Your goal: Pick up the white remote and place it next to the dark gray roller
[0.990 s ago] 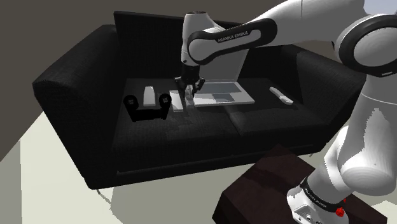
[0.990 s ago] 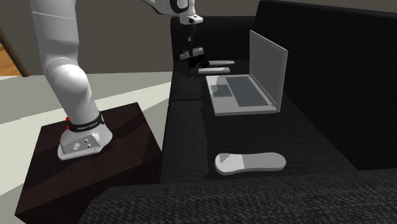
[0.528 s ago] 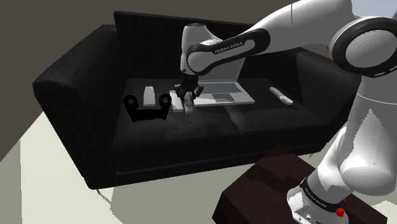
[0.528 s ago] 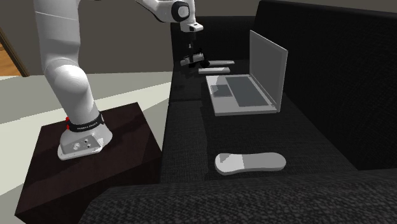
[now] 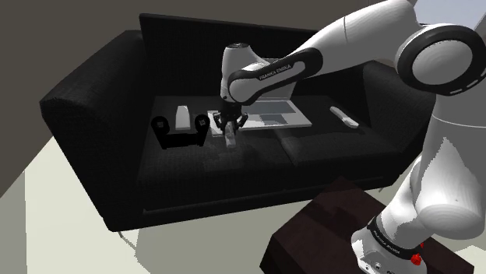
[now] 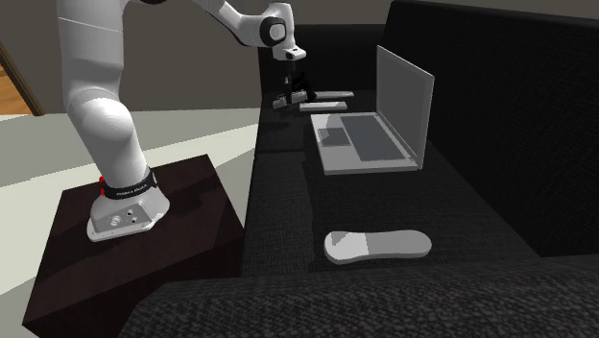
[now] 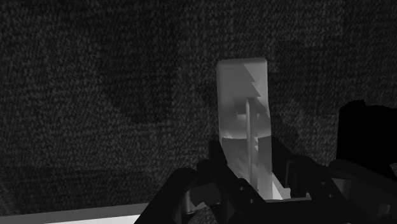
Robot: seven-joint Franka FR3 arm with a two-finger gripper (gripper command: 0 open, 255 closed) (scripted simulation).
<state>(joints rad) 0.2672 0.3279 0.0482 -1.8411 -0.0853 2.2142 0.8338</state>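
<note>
The hand [image 5: 230,127] is clamping the pale grey-white remote [image 7: 242,114], its black fingers [image 7: 299,175] pressing on both sides, and is holding it low over the sofa's [image 5: 92,101] seat cushion on the shoulder view's left. The remote is hanging just beside the dark roller [image 5: 181,137], between it and the open laptop [image 5: 274,114] lying nearer the cushion's back edge.

The black, coarsely speckled fabric sofa [image 5: 93,101] carries a flat silver-grey open laptop [image 5: 272,113], a black roller with a black middle [image 5: 181,124] and a long pale grey-white remote [image 7: 242,121]. Beside the sofa, the boxy stand [image 6: 144,240] is dark reddish brown.
</note>
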